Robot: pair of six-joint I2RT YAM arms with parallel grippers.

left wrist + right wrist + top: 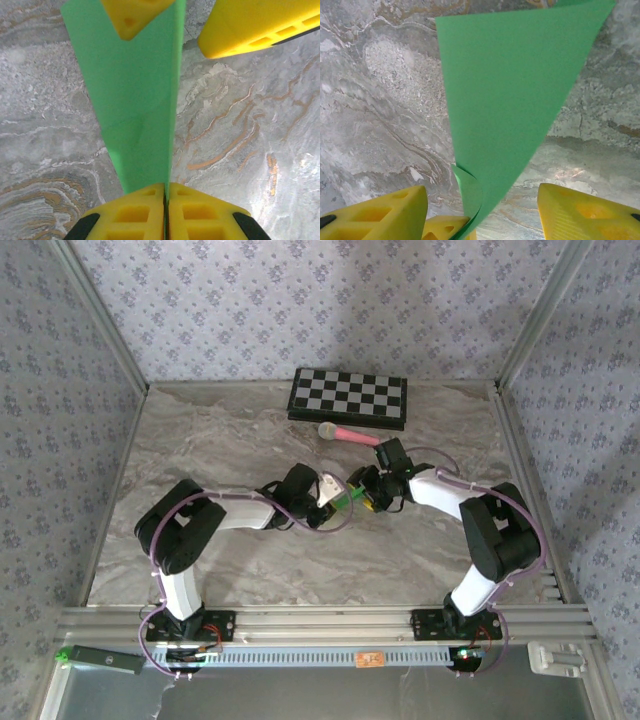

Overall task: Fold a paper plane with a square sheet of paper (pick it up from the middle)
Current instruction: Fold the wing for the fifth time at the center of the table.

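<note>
From the top external view, both arms reach in to meet over the middle of the marble table [200, 440]. The left gripper [325, 492] and right gripper [366, 492] face each other closely, with a small strip of green paper [346, 498] showing between them. From here I cannot tell how the jaws stand. The checkered board [348, 397] lies at the far side, and the pink-handled microphone [342, 433] lies just in front of it, close to the right gripper.

In the left wrist view, the left gripper [166, 195] is clenched on the narrow near end of the green paper [135, 100], its two yellow fingers [140, 215] pressed together with the sheet edge between them. The paper is no longer a flat square. It is a long tapered blade with a faint lengthwise crease, held clear above the table. At its far end, one finger of the right gripper sits in front of the paper and the other stands off to the side.

In the right wrist view, the right gripper [482, 200] is released, its fingers [380, 215] spread wide with the green paper [515, 90] hanging between them, touching neither. A small flap [470, 192] curls loose near the point.

Judging by this, the main folds are done and the dart shape is largely formed. The curled flap probably needs pressing flat, and the wings may need a fold, before the plane is set down.
</note>
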